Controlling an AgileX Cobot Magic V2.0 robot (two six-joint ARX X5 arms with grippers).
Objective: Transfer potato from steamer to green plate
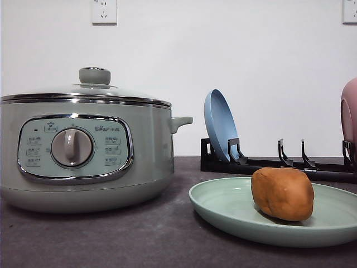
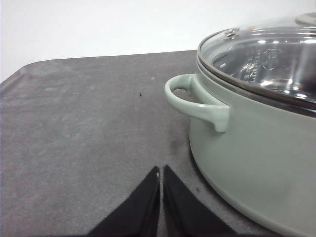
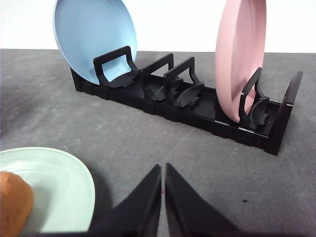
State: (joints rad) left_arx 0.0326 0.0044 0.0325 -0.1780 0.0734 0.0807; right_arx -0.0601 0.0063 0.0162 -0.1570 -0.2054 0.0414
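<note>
potato lies on green plate, beside my right pincer | steamer lidded | both pincers pressed together, left pincer too, holding nothing | transfer looks complete

A small logo is printed on the steamer front panel, above the dial; it reads "Bear". Button icons are illegible.

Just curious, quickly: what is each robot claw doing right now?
Left gripper: closed, holding nothing, beside the sage-green steamer pot.
Right gripper: closed, holding nothing.
</note>
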